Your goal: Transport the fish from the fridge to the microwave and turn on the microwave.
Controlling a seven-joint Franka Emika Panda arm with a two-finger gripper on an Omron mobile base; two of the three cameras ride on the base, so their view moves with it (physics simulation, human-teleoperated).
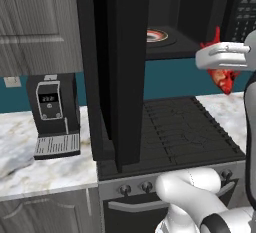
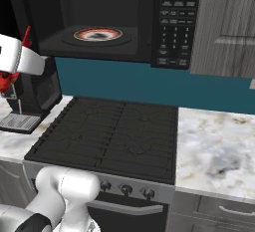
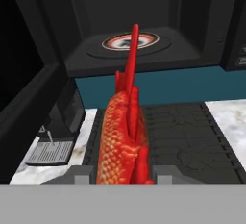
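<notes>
scaly red-orange fish [image 3: 122,146] sits low centre in the hand view, pinched by the two-finger gripper [image 3: 122,175], facing the boxy black microwave [image 3: 139,21], door open, round orange-rimmed plate [image 3: 129,41] inside.

The fish [image 1: 224,77] is partly covered by the white hand, and in the hand view its lower body is cut off at the bottom edge. The gripper [image 3: 123,172] fingertips are largely hidden beside the fish. The microwave [image 2: 99,17] keypad [image 2: 172,32] labels are too small to be read.
</notes>
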